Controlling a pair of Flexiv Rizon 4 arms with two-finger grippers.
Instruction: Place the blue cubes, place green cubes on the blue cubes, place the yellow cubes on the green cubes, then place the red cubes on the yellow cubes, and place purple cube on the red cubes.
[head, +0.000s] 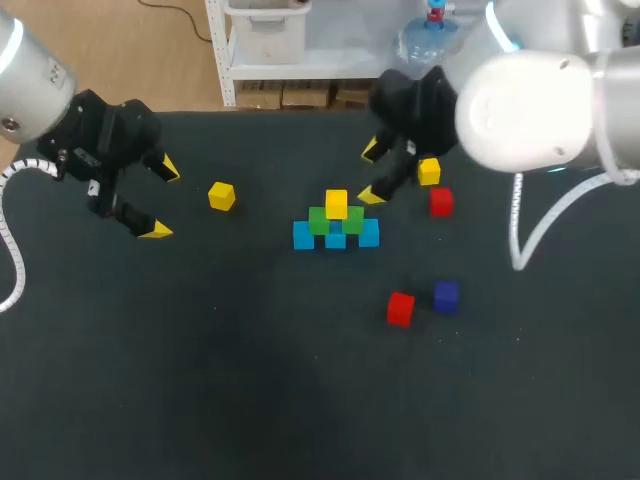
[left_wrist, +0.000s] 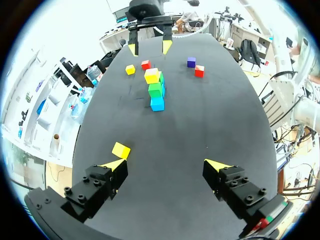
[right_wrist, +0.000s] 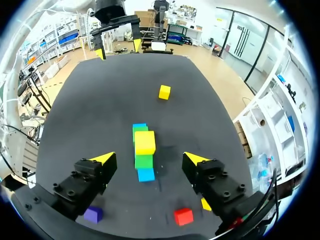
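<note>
Three blue cubes stand in a row at mid-table. Two green cubes rest on them, and one yellow cube sits on the greens. My right gripper hangs open just behind and to the right of this stack, touching nothing. Its wrist view shows the stack's yellow cube ahead of the open right gripper. My left gripper is open at the far left. A loose yellow cube lies to its right, close beside one finger. The stack is far ahead.
Right of the stack lie another yellow cube and a red cube. Nearer the front are a second red cube and a purple cube. The table is dark.
</note>
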